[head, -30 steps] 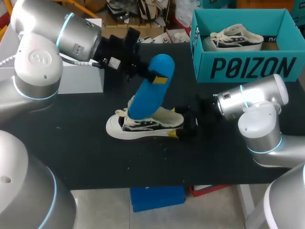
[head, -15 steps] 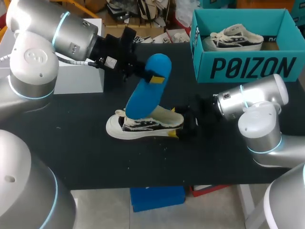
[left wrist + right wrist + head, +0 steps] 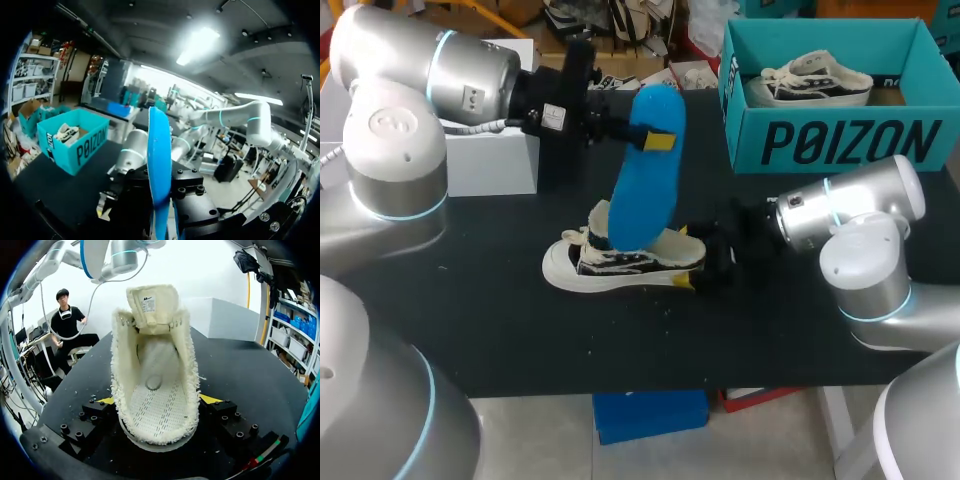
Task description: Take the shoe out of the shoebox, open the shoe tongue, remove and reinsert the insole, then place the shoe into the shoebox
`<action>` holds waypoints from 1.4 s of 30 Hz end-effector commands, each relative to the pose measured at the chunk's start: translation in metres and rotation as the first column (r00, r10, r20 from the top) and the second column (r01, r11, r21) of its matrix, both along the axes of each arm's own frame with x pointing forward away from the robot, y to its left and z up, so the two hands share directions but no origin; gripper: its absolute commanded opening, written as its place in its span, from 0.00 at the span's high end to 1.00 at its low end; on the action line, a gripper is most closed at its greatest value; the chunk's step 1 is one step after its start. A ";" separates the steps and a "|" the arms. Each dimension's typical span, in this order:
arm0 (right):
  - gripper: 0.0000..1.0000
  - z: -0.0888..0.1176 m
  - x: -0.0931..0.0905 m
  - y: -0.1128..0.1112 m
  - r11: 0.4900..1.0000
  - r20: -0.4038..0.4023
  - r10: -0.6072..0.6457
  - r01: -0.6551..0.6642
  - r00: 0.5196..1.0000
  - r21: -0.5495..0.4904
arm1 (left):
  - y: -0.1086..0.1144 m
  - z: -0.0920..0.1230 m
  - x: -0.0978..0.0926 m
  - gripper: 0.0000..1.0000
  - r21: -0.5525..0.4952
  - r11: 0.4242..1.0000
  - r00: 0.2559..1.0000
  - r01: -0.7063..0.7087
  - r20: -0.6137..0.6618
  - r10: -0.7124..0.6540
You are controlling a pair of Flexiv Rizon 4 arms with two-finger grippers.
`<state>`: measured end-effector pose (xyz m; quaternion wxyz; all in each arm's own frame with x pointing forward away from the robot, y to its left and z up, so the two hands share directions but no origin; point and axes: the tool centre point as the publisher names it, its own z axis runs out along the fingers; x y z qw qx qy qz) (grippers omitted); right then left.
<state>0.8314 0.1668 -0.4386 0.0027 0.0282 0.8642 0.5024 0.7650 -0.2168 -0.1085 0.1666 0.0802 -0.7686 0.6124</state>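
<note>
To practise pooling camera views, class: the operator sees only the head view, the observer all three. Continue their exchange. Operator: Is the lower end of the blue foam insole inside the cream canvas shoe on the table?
Observer: No. The right wrist view looks into the cream canvas shoe: its inside is bare, nothing blue there.
Operator: Is its tongue open?
Observer: Yes, the tongue stands up, clear of the opening.
Operator: How does the left gripper hold the blue foam insole?
Observer: Left wrist view: edge-on, clamped between the gripper's two sides.
</note>
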 end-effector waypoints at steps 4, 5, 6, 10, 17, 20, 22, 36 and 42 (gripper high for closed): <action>1.00 -0.002 0.001 0.000 1.000 0.000 -0.001 0.001 1.000 0.000 | -0.003 0.017 -0.003 1.00 -0.108 0.991 0.996 -0.077 -0.062 0.071; 1.00 -0.002 0.001 0.000 1.000 0.000 -0.001 0.001 1.000 0.000 | -0.003 0.022 -0.004 1.00 -0.126 0.988 0.994 -0.084 -0.077 0.075; 1.00 -0.002 0.001 0.000 1.000 0.000 -0.001 0.001 1.000 0.000 | -0.002 0.027 -0.005 1.00 -0.139 0.986 0.994 -0.088 -0.082 0.077; 1.00 -0.002 0.001 0.000 1.000 0.000 -0.001 0.001 1.000 0.000 | -0.001 0.043 -0.008 1.00 -0.168 0.982 0.993 -0.085 -0.091 0.070; 1.00 -0.002 0.001 0.000 1.000 0.000 -0.001 0.001 1.000 0.000 | 0.000 0.077 -0.017 1.00 -0.199 0.978 0.993 -0.063 -0.112 0.042; 1.00 -0.002 0.001 0.000 1.000 0.000 -0.001 0.001 1.000 0.000 | -0.001 0.089 -0.022 1.00 -0.201 0.978 0.994 -0.049 -0.106 0.028; 1.00 -0.002 0.001 0.000 1.000 0.000 -0.001 0.001 1.000 0.000 | -0.002 0.097 -0.028 1.00 -0.207 0.977 0.993 -0.042 -0.115 0.018; 1.00 -0.002 0.001 0.000 1.000 0.000 -0.001 0.001 1.000 0.000 | -0.006 0.131 -0.051 1.00 -0.273 0.962 0.990 -0.019 -0.142 -0.020; 1.00 -0.002 0.001 0.000 1.000 0.000 -0.001 0.001 1.000 0.000 | -0.005 0.134 -0.055 1.00 -0.277 0.961 0.992 -0.019 -0.129 -0.017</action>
